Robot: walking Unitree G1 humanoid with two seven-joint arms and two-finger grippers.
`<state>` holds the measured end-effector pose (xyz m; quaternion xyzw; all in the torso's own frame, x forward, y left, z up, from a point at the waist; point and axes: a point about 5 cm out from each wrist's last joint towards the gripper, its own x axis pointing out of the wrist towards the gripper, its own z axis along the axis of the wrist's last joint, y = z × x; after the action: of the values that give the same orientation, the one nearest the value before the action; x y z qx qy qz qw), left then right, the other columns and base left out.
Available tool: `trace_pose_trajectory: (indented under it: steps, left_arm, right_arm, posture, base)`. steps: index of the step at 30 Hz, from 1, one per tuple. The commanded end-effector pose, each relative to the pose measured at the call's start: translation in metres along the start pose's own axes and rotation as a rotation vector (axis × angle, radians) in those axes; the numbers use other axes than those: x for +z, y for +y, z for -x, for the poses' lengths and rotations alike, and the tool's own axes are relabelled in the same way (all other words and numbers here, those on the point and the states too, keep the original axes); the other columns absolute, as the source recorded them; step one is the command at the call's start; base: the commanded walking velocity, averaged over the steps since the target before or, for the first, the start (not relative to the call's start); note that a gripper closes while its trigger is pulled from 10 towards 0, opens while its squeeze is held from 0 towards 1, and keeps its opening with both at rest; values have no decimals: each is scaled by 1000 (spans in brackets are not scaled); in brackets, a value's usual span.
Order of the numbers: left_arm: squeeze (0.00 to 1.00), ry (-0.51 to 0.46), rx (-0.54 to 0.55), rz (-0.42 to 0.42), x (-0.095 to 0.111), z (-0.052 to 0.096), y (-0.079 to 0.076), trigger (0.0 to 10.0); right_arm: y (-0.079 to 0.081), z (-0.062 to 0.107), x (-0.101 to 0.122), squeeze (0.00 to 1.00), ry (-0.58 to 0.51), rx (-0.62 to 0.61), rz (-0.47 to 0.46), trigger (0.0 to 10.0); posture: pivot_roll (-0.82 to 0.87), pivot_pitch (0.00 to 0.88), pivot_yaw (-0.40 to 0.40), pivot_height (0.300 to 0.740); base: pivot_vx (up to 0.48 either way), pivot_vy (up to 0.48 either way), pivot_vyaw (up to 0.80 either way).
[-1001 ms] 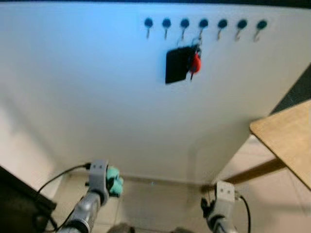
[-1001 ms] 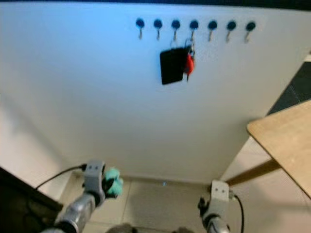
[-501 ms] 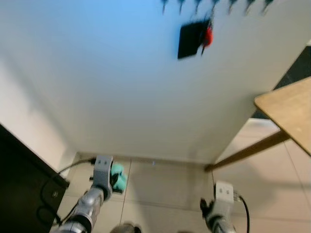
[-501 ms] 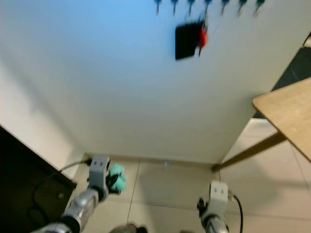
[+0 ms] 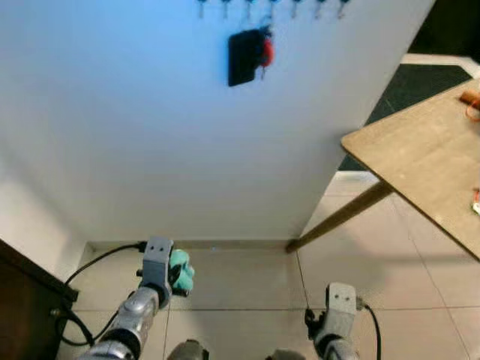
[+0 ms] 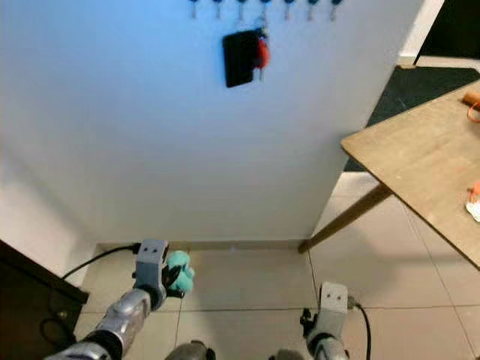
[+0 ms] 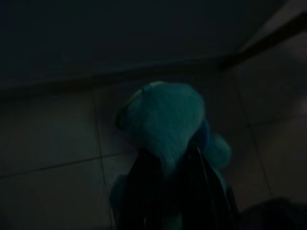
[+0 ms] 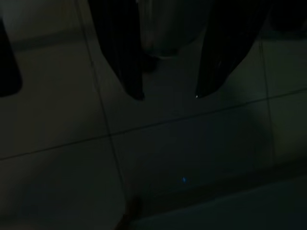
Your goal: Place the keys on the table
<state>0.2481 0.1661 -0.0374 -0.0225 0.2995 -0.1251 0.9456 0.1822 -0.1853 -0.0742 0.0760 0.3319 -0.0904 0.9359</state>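
At the far left a dark cabinet stands against the white wall, with a black cable looping from the left gripper back to its own arm above the tiled floor beside it; the left gripper hangs low over those tiles, its two black fingers closed on a teal plush toy, which in the left wrist view bulges out beyond the fingertips; high on the wall, a row of small hooks runs along the top edge, and from one of them hang the keys with a red fob, just beside a black wallet-like pouch hanging there too, well above both arms; the right gripper hangs idle near the floor, its fingers apart with bare tile between them in the dim right wrist view; at the right the wooden table juts in on a slanting leg, a few small orange and pale things lying near its far edge, too small to make out.
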Motion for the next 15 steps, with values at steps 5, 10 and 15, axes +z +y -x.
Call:
trace_pose_trajectory:
  steps: [5, 10, 15]
  left_arm:
    - [0, 2, 10, 2, -2, 1, 1, 10000]
    - [0, -3, 16, 23, -3, 2, 2, 10000]
    - [0, -9, 19, 19, -3, 2, 2, 10000]
  right_arm:
    - [0, 2, -4, 0, 6, -4, 2, 10000]
    - [0, 2, -3, 0, -1, -1, -1, 10000]
    - [1, 2, -3, 0, -2, 3, 3, 10000]
  posture:
    - [52, 87, 2, 740]
    - [53, 91, -1, 740]
    - [55, 95, -3, 740]
  base:
    - [0, 0, -106]
    - [0, 0, -800]
    - [0, 0, -800]
